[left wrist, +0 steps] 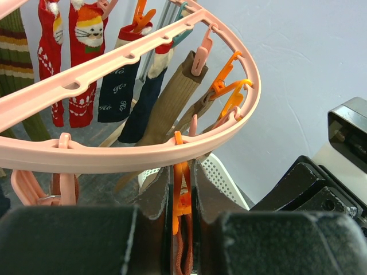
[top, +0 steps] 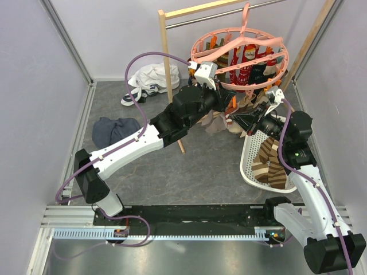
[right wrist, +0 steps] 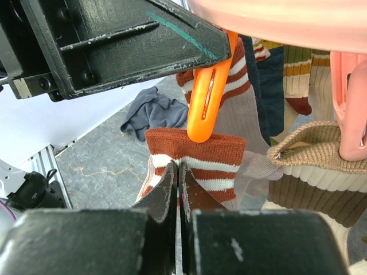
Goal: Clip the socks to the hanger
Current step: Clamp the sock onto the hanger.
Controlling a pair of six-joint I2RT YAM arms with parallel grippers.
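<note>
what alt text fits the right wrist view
The right gripper pinches a rust-and-cream striped sock, its cuff at the tip of an orange clip that the left gripper grips from above. The pink hanger and other hanging socks fill the upper right.

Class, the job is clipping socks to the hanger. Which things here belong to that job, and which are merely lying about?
Job: pink hanger, orange clip, striped sock, basket socks.
Lying about: white garment, dark cloth bundle.
</note>
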